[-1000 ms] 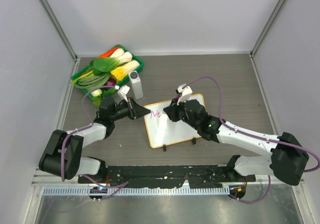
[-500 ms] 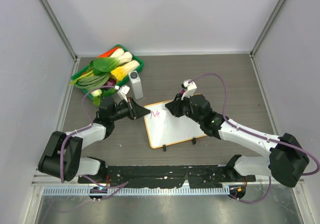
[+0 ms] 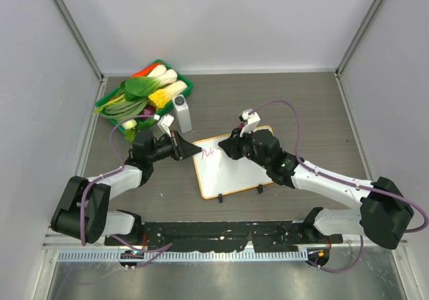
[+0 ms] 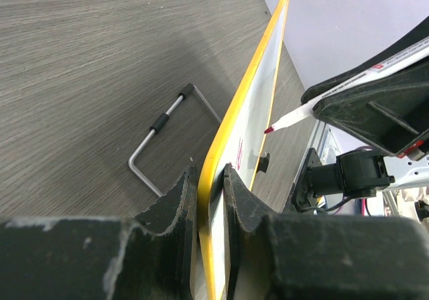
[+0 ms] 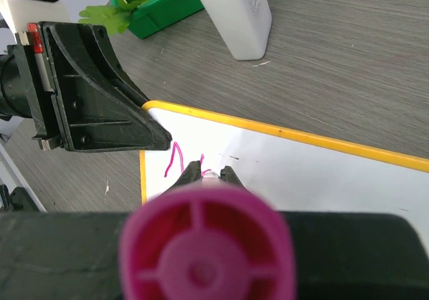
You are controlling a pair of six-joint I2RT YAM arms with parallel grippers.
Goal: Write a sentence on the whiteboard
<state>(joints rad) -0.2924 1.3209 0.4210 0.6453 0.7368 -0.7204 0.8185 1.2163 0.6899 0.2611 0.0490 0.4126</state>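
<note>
Left fingers (image 4: 175, 203) clamp narrow on the corner of the flat, orange-framed whiteboard (image 3: 234, 169), centre frame on grey wood-grain surface (image 3: 301, 106). Sentence (image 5: 175, 161): few thin pink strokes, upper-left corner. Right fingers (image 5: 191, 173) pinch round pink-capped marker (image 5: 204, 246).

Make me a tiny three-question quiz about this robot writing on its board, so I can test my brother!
1. True or false: the left gripper has its jaws clamped on the whiteboard edge.
2. What colour is the writing? A blue, B pink, C black.
3. Fill in: the green vegetable basket sits at the table's far ____ side.

Key: 1 true; 2 B; 3 left.
</note>
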